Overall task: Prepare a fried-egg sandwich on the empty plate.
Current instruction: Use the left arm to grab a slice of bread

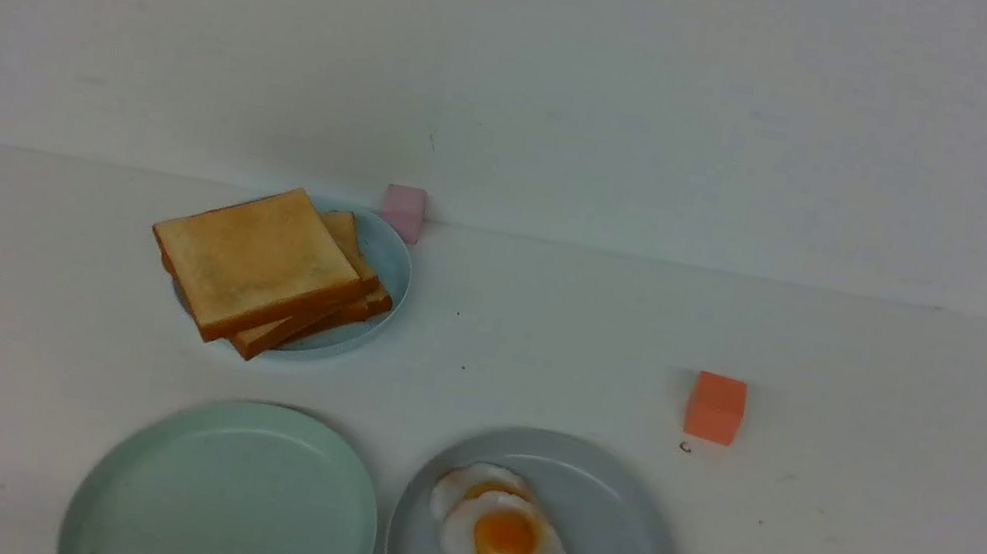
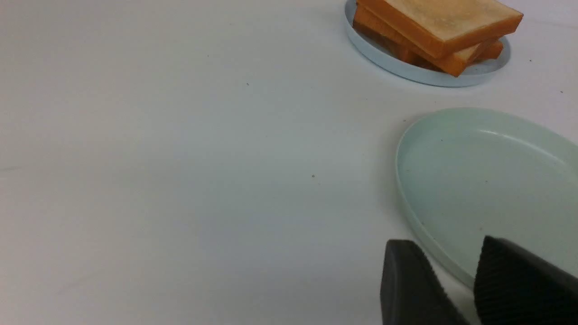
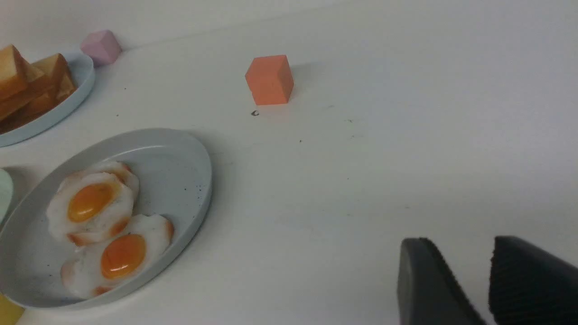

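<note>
Toast squares (image 1: 257, 264), smooth round mint plate (image 1: 225, 504)

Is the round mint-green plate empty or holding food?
Empty: the round mint-green plate is bare inside, with nothing lying on it.

The toast slices (image 1: 257, 266) are coloured golden-brown, with darker brown crust edges. The small plate (image 1: 389, 264) is finished in light blue, the empty plate (image 1: 115, 464) in pale mint green, and the egg plate (image 1: 624, 513) in grey-blue with faint dark speckles. The fried eggs (image 1: 502, 543) are rendered white with orange yolks and browned rims. A pink cube (image 1: 404, 210) and an orange cube (image 1: 715, 408) are set against the white table (image 1: 862, 545). The left gripper (image 2: 445, 246) and right gripper (image 3: 456, 246) are finished in black, with ribbed pads (image 2: 519, 284).
</note>
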